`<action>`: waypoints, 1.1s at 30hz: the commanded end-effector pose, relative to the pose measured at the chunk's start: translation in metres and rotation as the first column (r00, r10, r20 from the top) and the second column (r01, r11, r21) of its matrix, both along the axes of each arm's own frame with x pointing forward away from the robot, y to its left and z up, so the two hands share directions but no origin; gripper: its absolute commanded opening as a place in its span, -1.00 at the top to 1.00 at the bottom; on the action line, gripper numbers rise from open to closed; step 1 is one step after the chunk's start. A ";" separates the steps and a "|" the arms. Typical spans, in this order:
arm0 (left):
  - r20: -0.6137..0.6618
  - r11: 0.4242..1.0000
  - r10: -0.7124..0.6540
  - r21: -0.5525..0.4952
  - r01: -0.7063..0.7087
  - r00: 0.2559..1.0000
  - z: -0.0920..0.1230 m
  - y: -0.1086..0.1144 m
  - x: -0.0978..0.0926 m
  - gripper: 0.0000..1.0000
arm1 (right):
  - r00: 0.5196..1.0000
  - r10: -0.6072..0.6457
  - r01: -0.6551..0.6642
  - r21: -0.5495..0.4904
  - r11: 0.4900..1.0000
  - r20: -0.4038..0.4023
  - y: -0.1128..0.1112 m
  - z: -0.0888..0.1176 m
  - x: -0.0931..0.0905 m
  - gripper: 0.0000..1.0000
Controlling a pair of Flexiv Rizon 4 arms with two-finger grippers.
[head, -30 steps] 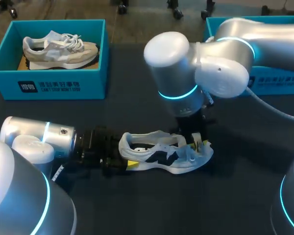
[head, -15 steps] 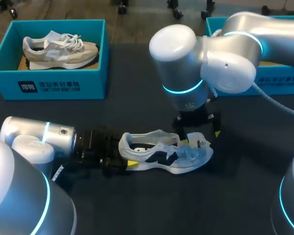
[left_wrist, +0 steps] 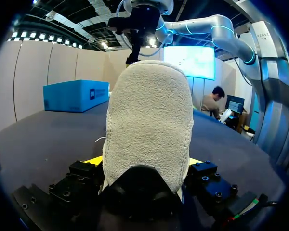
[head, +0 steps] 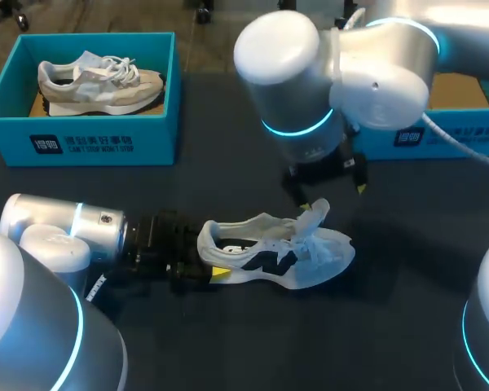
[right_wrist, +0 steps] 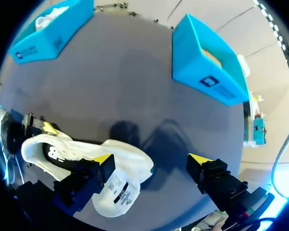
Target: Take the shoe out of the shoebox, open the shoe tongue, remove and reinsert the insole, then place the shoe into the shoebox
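- Shoe (head: 277, 257) is out of its box and lies on its sole on the table (head: 228, 187), well apart from the right blue shoebox (head: 464, 134).
- Left gripper (left_wrist: 144, 162) clamps the heel from both sides.
- Right gripper (head: 328, 186), btw. shoebox & shoe, hangs above the tongue (head: 316, 213), fingers spread, holding nothing.
- Tongue stands up, so I judge step 2 approx. done.
- Left to do: insole out & in, then shoe into shoebox.

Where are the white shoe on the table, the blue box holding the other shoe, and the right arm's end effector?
white shoe (head: 270, 262): head view, its side panel.
blue box (head: 106, 145): head view, front wall.
right end effector (right_wrist: 151, 159): right wrist view, midway between yellow fingertips.
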State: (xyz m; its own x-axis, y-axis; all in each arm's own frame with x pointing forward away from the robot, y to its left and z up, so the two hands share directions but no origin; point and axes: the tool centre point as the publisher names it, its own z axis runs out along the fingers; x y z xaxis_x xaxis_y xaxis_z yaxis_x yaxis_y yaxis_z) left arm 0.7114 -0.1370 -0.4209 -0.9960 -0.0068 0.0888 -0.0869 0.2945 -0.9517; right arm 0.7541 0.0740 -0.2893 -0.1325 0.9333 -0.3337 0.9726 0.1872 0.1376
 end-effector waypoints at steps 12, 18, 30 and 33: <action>-0.001 1.000 -0.001 0.004 0.001 1.000 -0.003 0.000 0.001 1.00 | 0.879 0.476 -0.477 0.066 0.876 0.042 0.037 0.044 0.016 -1.00; -0.001 1.000 -0.001 0.004 0.001 1.000 -0.003 0.000 0.001 1.00 | 0.771 0.637 -0.632 0.105 0.768 -0.015 0.058 0.048 0.018 -1.00; -0.001 1.000 -0.001 0.004 0.001 1.000 -0.003 0.000 0.001 1.00 | 0.574 0.819 -0.799 0.201 0.567 -0.027 0.102 0.053 -0.001 -1.00; -0.001 1.000 -0.001 0.004 0.001 1.000 -0.003 0.000 0.001 1.00 | 0.577 0.816 -0.790 0.239 0.565 -0.022 0.107 0.051 -0.007 -1.00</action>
